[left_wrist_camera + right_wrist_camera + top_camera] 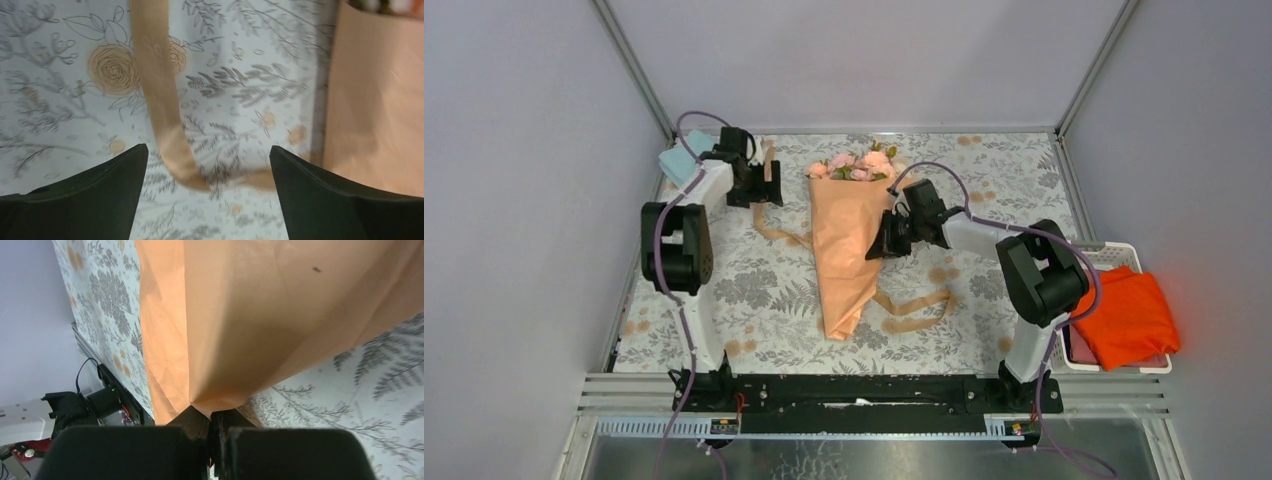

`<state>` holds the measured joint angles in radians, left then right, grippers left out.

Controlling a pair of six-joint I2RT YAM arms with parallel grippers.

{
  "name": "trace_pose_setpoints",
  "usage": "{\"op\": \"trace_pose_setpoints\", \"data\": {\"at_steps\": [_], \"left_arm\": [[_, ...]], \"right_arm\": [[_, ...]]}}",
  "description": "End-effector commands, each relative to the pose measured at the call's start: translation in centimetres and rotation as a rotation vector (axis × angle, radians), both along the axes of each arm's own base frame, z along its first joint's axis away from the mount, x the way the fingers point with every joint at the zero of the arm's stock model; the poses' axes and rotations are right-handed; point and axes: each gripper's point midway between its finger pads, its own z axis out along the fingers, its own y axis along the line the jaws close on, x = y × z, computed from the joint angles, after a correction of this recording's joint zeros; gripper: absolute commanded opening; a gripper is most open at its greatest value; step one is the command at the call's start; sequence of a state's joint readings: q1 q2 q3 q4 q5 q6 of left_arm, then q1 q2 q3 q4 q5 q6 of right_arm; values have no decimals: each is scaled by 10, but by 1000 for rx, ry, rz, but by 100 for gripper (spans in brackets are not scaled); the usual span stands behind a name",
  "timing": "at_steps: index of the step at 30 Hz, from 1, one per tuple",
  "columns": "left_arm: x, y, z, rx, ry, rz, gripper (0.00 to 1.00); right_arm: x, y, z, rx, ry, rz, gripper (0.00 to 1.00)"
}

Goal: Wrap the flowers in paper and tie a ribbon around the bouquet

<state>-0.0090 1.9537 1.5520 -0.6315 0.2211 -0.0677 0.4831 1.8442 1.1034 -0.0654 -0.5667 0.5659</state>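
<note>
Ribbon (162, 100) lies near the table's (754, 290) far-left corner, straight under my left pincer (207, 150). Its jaws are spread wide, and the strip runs lengthwise between them, then bends right toward the paper (849, 240). My right pincer (212, 415) is clamped on the cone's right edge.

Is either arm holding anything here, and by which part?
The right gripper pinches the paper at a fold along its edge; the left gripper is open above the ribbon, holding nothing.
</note>
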Motion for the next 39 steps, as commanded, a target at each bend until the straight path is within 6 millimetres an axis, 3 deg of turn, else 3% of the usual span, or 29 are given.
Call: {"op": "trace_pose_setpoints", "data": {"at_steps": [1, 5, 8, 10, 11, 13, 14, 17, 21, 23, 26, 29, 30, 32, 35, 39], "left_arm": [[44, 10, -26, 42, -67, 158, 99], [48, 32, -60, 154, -37, 231, 99], [43, 35, -75, 173, -3, 232, 98], [35, 25, -85, 128, 30, 191, 79], [30, 16, -87, 86, 52, 162, 64], [17, -7, -85, -32, 94, 99, 14], [14, -13, -77, -75, 90, 95, 0], [12, -24, -45, -165, 18, 85, 0], [7, -40, 28, -246, -126, -1, 0], [-6, -54, 70, -312, -190, -81, 0], [-53, -107, 134, -458, -247, -350, 0], [-119, -179, 164, -482, -282, -675, 0], [-136, -198, 164, -493, -288, -743, 0], [-151, -227, 145, -539, -259, -768, 0], [-138, -245, 88, -533, -168, -671, 0], [-122, -261, 28, -516, -49, -587, 0]], "right_arm": [[-9, 18, 26, 87, -72, 3, 0], [-24, 20, 20, 87, -55, 7, 0], [-32, 22, 17, 84, -49, 17, 0], [-36, 23, 12, 80, -39, 23, 0], [-37, 23, 10, 80, -34, 20, 0], [-37, 23, 4, 77, -28, 16, 0], [-36, 23, 2, 78, -29, 15, 0], [-36, 23, -3, 69, -28, 12, 0], [-39, 19, -13, 46, -19, 23, 0], [-40, 18, -18, 40, -14, 25, 0], [-42, 18, -25, 36, -1, 28, 0], [-43, 19, -30, 36, 17, 34, 0], [-44, 18, -32, 35, 23, 33, 0], [-46, 17, -35, 28, 29, 28, 0], [-46, 14, -37, 16, 31, 15, 0], [-43, 12, -34, 10, 18, -17, 3]]}}
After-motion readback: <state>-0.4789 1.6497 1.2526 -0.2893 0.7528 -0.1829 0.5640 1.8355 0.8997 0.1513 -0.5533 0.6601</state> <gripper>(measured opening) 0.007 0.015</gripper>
